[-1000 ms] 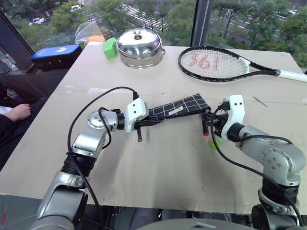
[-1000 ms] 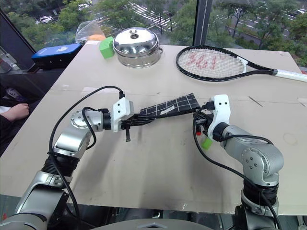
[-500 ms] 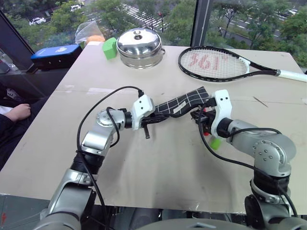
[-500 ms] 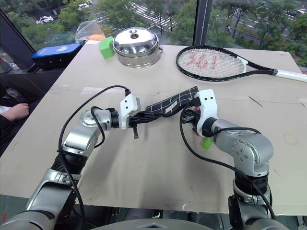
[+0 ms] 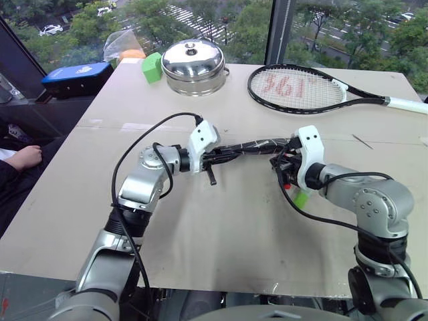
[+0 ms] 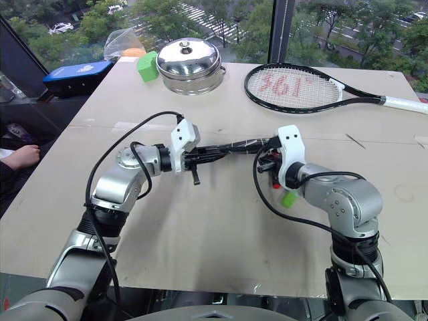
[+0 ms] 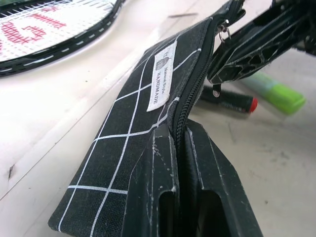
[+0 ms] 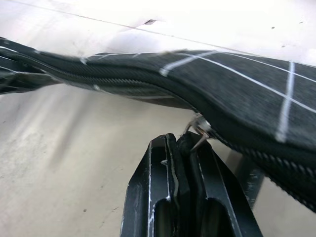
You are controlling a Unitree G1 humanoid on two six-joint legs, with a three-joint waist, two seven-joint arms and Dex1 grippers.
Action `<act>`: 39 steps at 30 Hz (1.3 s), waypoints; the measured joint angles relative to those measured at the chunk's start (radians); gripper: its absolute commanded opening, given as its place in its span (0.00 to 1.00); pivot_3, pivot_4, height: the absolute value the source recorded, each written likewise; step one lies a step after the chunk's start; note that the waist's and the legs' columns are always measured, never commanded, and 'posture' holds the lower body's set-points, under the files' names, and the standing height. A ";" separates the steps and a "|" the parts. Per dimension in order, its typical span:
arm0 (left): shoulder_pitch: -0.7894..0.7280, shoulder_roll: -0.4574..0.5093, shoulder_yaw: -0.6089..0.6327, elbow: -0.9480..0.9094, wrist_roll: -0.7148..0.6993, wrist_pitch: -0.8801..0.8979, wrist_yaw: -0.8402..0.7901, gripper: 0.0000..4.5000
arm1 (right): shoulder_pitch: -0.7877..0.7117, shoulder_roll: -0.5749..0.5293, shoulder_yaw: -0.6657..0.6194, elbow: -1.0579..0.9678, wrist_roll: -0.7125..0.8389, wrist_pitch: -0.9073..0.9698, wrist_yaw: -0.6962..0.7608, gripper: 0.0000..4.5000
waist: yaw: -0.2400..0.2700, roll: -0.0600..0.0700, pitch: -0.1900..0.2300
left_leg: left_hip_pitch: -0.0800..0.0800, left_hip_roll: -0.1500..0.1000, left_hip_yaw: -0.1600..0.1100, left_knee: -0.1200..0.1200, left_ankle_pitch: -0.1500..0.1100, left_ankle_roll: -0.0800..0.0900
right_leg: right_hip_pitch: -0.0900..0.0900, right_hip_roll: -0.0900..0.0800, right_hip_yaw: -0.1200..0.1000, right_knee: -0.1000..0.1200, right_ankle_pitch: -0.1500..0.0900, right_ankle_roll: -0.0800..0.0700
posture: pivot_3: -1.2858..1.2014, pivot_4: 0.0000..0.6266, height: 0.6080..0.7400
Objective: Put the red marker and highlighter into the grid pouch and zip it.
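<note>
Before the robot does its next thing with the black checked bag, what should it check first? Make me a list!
1. Left gripper clamped on the black fabric grid pouch with thin white lines: ok.
2. Right gripper pinching the pouch's small metal zipper pull: ok.
3. Pouch lifted off the beige table, stretched between both grippers: ok.
4. Slim black marker with a red cap inside the pouch: not ok, it lies on the table.
5. Chunky lime-green highlighter inside the pouch: not ok, it lies beside the marker.
6. Zipper open wide enough for the pens: cannot tell.
</note>
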 measured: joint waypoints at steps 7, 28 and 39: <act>-0.002 -0.003 0.001 -0.003 -0.002 0.011 0.017 0.00 | -0.003 0.022 -0.016 -0.001 -0.002 0.008 0.004 0.01 | 0.000 0.000 0.000 | 0.000 0.000 0.000 0.000 0.000 0.000 | 0.000 0.000 0.000 0.000 0.000 0.000 | 0.52 0.24 1.00; -0.013 -0.001 -0.033 0.001 0.080 -0.132 0.027 0.00 | -0.104 0.180 -0.221 -0.035 0.101 0.228 0.050 0.01 | 0.002 0.000 0.000 | 0.000 0.000 0.000 -0.001 0.000 0.000 | 0.000 0.000 0.000 0.000 0.000 0.000 | 0.52 0.24 1.00; 0.001 0.035 -0.036 0.051 0.101 -0.260 -0.022 0.00 | -0.050 0.107 -0.285 -0.023 0.178 0.241 0.100 0.01 | 0.001 0.000 0.000 | 0.000 0.000 0.000 -0.001 0.000 0.000 | 0.000 0.000 0.000 -0.001 0.000 0.000 | 0.52 0.24 1.00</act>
